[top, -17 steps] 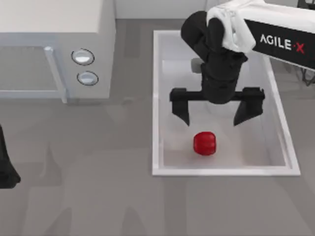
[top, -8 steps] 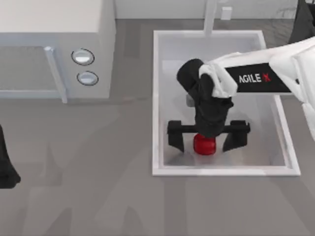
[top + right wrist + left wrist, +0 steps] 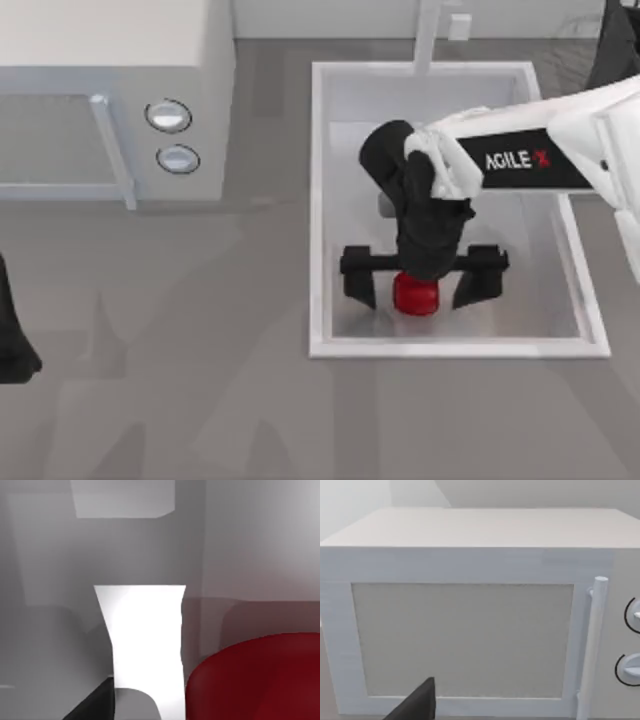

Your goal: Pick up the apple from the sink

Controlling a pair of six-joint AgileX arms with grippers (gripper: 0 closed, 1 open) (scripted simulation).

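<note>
Grey surface, white sink at its right side, right hand lowered inside.
The apple lies on the sink floor near the front rim, between the wide-spread fingers, neither touching it; the left hand sits parked at the surface's left edge.

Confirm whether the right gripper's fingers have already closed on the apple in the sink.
No. In the top view the right gripper straddles the apple with gaps both sides.

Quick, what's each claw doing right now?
Right gripper: open, fingers either side of the apple in the sink.
Left gripper: parked at the table's left edge.
</note>
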